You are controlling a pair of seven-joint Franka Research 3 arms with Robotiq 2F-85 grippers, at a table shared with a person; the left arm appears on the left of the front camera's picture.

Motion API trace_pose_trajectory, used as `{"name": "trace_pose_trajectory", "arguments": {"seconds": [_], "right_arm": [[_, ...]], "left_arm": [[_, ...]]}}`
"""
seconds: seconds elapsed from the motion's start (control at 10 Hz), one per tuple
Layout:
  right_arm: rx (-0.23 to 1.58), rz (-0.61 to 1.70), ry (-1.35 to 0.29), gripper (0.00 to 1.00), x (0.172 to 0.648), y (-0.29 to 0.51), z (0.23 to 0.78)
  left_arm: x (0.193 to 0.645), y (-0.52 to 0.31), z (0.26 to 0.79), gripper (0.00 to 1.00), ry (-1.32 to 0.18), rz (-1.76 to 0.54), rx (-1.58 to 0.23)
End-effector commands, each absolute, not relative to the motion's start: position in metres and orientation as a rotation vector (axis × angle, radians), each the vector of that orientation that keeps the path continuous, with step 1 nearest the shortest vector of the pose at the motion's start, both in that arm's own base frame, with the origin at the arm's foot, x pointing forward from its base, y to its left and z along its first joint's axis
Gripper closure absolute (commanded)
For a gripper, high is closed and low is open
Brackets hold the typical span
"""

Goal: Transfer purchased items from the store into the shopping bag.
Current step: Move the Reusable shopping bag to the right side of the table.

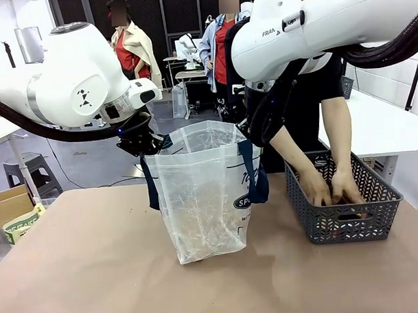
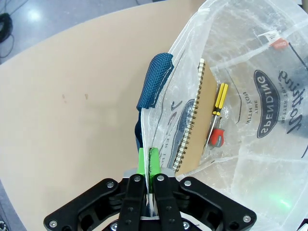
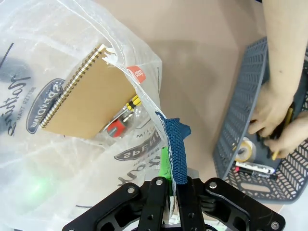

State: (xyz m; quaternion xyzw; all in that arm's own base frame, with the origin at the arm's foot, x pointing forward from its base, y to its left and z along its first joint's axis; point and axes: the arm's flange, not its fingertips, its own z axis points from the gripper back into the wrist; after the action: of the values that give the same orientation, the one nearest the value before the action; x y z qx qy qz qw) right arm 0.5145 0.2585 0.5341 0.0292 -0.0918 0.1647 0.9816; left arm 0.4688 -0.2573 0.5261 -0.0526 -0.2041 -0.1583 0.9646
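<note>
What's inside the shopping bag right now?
Through the shopping bag's open mouth: a brown spiral notebook, a yellow-handled tool and a red piece. Anything beneath the notebook is covered.

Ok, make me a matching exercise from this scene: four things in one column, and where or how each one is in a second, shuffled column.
Things:
1. spiral notebook
2. roll of tape
3. left gripper
4. shopping bag

Places or states:
A. upright and open on the table
B. lying in the grey basket
C. inside the bag
D. shut on the bag's rim

Pairs: 1-C, 2-B, 3-D, 4-A
</note>
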Motion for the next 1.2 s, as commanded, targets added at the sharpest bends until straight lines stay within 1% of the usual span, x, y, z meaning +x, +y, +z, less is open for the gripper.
{"name": "trace_pose_trajectory", "arguments": {"seconds": [0.0,1.1], "right_arm": [[0.059,0.318,-0.186,1.0,0.5151,0.2574,0.5354],[0.059,0.318,-0.186,1.0,0.5151,0.2574,0.5354]], "left_arm": [[0.4681,-0.2557,0.5271,1.0,-0.417,-0.302,-0.103],[0.4681,-0.2557,0.5271,1.0,-0.417,-0.302,-0.103]]}}
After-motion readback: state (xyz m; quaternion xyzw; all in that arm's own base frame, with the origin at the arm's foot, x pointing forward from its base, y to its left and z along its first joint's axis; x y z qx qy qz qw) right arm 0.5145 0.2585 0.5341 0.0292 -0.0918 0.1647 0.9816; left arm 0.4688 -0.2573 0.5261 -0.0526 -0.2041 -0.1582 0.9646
